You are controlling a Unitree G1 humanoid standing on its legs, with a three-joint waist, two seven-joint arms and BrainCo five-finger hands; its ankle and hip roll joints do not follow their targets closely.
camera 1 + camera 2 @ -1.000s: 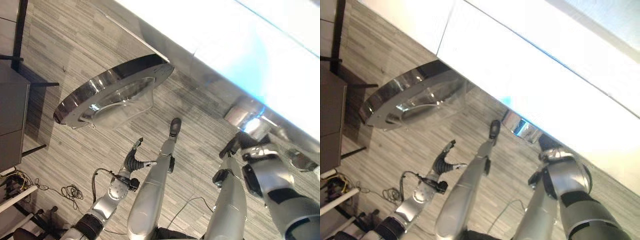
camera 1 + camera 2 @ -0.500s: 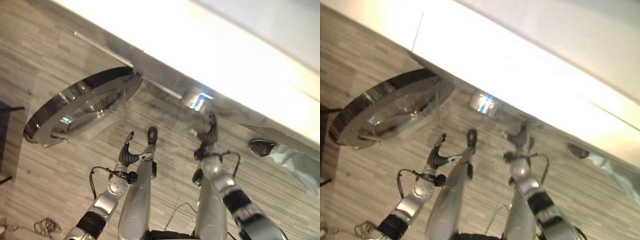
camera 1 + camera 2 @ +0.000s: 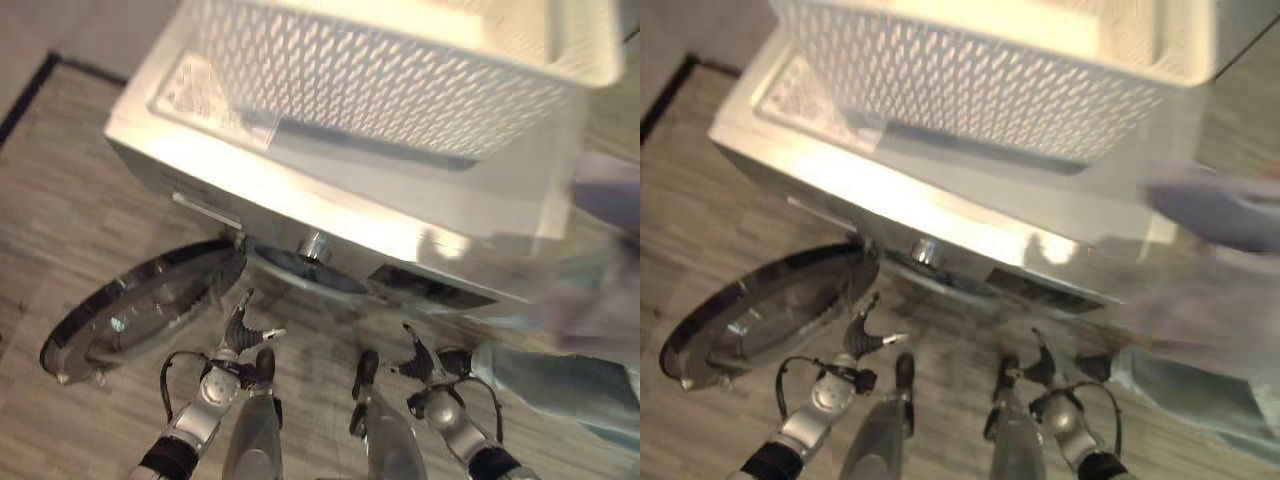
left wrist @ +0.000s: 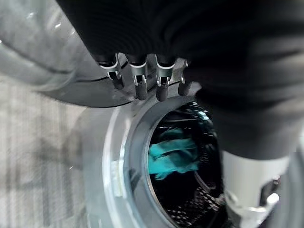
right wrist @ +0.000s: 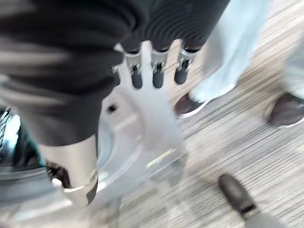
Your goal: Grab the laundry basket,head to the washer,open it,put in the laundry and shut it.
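Now the eye views, which a moment ago looked at floor and the open door (image 3: 140, 305), take in the whole washer (image 3: 330, 215) with the white basket (image 3: 400, 70) on top, while the left hand (image 3: 240, 335) and right hand (image 3: 420, 362) hang low before it, fingers relaxed and empty. Next, the left wrist view shows teal laundry (image 4: 172, 154) already inside the drum, and the right wrist view shows a person's shoes (image 5: 187, 105) nearby, so I judge only shutting the door remains.

We note grey wood-plank floor (image 3: 60, 180) all round. A person's legs in pale blue trousers (image 5: 223, 52) stand to the right, with dark shoes (image 5: 190, 105) on the planks. A dark baseboard strip (image 3: 25, 95) runs along the floor's far left edge.
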